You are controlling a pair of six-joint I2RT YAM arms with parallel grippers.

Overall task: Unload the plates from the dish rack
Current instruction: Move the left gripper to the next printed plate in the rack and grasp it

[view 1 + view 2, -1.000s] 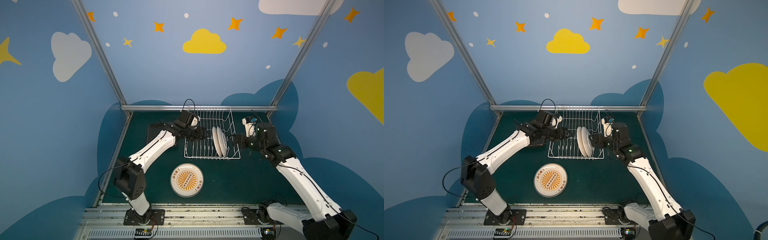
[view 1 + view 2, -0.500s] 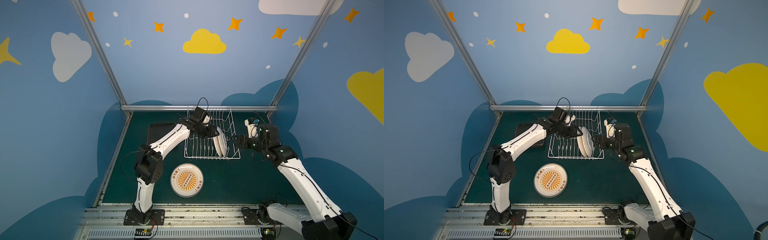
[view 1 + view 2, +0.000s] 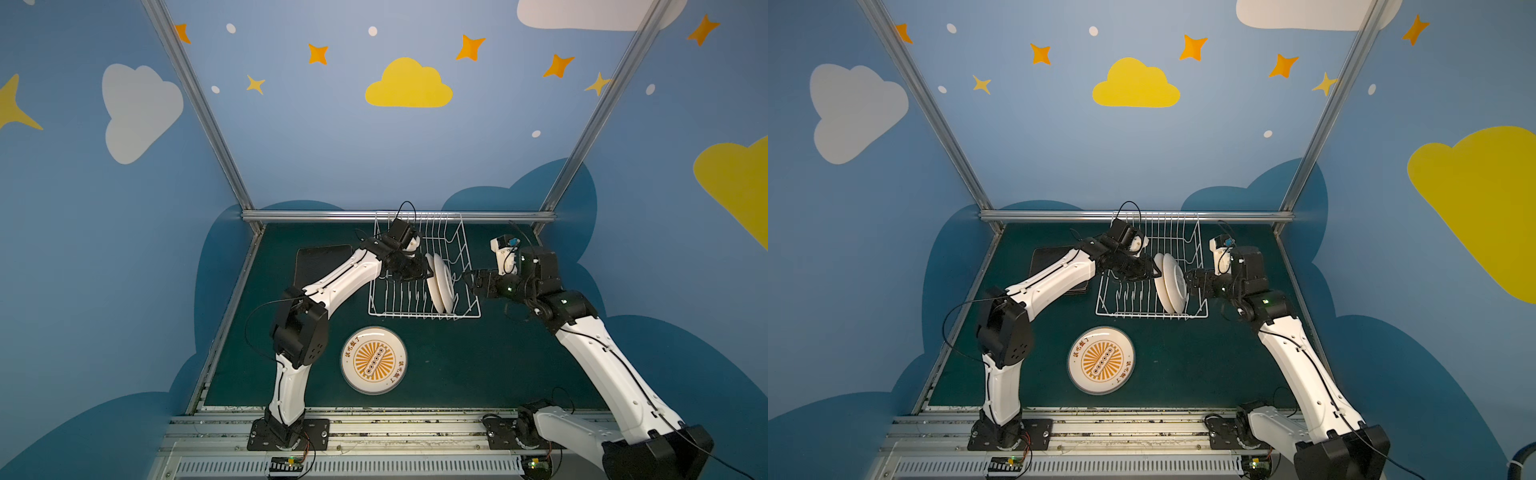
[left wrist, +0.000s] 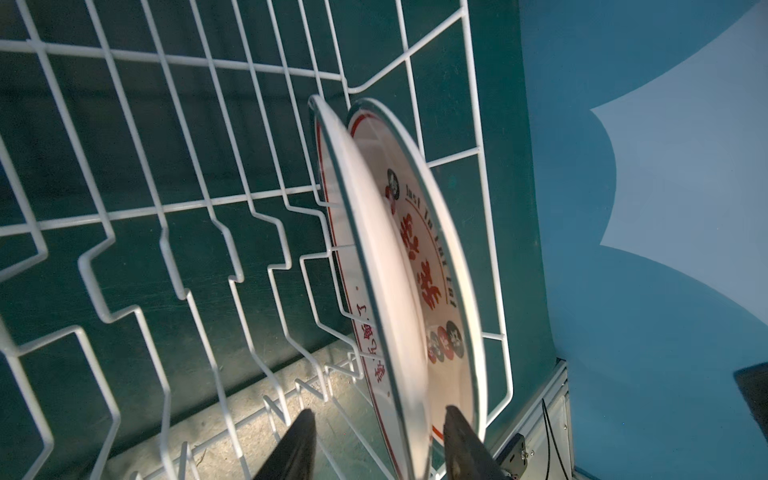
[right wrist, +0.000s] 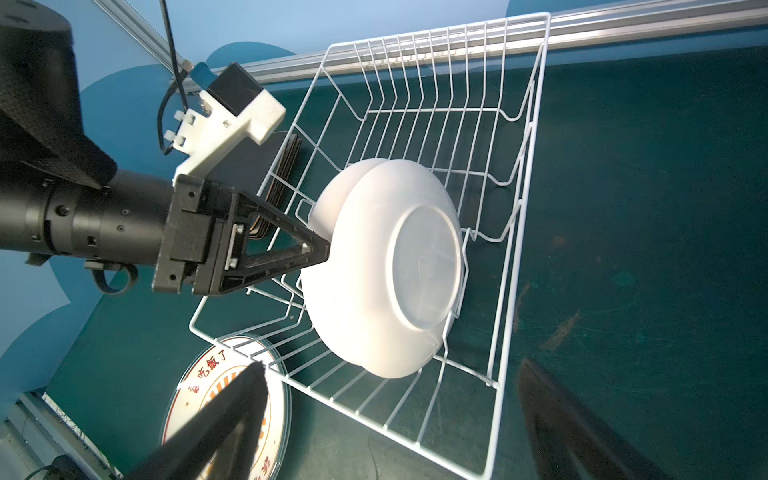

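- Jaws of left gripper (image 4: 379, 410) apart, straddling rim of round white red-lettered plate (image 4: 374, 257) standing in white wire dish rack (image 4: 137, 212).
- Right gripper (image 5: 391, 364) wide apart, empty, beside rack.

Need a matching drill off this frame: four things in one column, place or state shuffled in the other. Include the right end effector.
Things
1. round white plate with orange sunburst centre
2. two round white plates with red characters
3. stack of black square plates
4. right end effector

Places or states
A. on edge in the white wire dish rack
B. open, off the rack's right side
C. flat, face up, on the green mat in front of the rack
D. flat on the mat, left of the rack

Pairs: 1-C, 2-A, 3-D, 4-B
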